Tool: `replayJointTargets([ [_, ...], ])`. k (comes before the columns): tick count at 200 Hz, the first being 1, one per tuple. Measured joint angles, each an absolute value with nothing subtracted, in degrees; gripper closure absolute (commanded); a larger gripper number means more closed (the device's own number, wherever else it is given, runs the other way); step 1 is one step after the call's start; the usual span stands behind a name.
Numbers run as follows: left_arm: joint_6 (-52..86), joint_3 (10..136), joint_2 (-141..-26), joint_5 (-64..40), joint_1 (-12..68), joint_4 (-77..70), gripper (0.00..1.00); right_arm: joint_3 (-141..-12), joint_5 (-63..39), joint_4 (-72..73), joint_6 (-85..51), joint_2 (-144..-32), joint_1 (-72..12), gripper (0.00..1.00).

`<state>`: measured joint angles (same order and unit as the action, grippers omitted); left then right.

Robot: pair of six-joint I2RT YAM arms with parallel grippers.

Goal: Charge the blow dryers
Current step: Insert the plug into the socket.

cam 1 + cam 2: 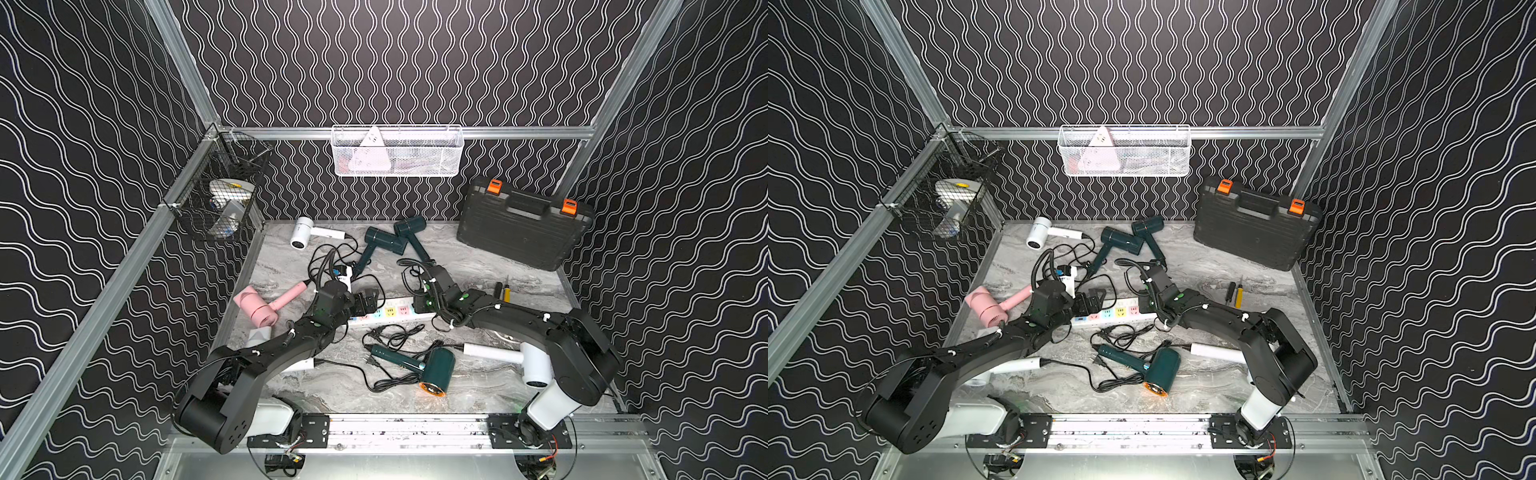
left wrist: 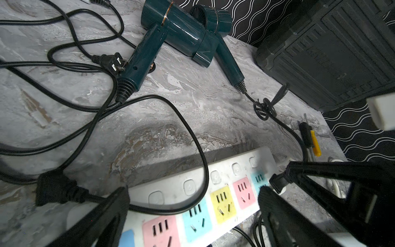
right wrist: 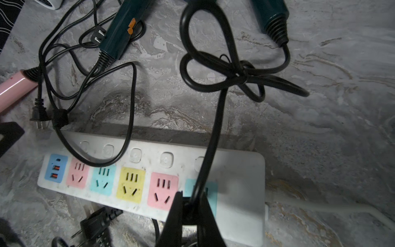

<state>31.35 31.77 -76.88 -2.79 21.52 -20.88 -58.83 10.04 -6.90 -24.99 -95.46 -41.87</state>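
Several blow dryers lie on the marble table: a white one point(image 1: 301, 237) and two dark green ones point(image 1: 384, 243) at the back, a pink one point(image 1: 259, 307) at the left, a dark green one point(image 1: 434, 370) and a white one point(image 1: 498, 353) in front. The white power strip point(image 1: 390, 313) lies between my arms. My right gripper point(image 3: 190, 205) is shut on a black plug over the end blue socket point(image 3: 211, 188); its cord point(image 3: 241, 72) runs to a green dryer's handle point(image 3: 271, 17). My left gripper point(image 2: 194, 192) hangs open over the strip's other end, holding nothing.
A black toolcase point(image 1: 523, 224) with orange latches leans at the back right. A white wire basket point(image 1: 397, 151) and a black one point(image 1: 220, 195) hang on the walls. Two screwdrivers point(image 1: 503, 291) lie right of the strip. Loose cords and plugs point(image 1: 390, 336) tangle around it.
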Motion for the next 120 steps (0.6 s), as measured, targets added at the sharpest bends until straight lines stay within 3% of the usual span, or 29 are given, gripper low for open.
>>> replayJointTargets([
  [120, 31.5, 31.5, -76.6, -2.8, 21.1, -20.9, 0.01, -59.7, 17.5, -7.0, -25.1, -98.0, -44.2, 1.00],
])
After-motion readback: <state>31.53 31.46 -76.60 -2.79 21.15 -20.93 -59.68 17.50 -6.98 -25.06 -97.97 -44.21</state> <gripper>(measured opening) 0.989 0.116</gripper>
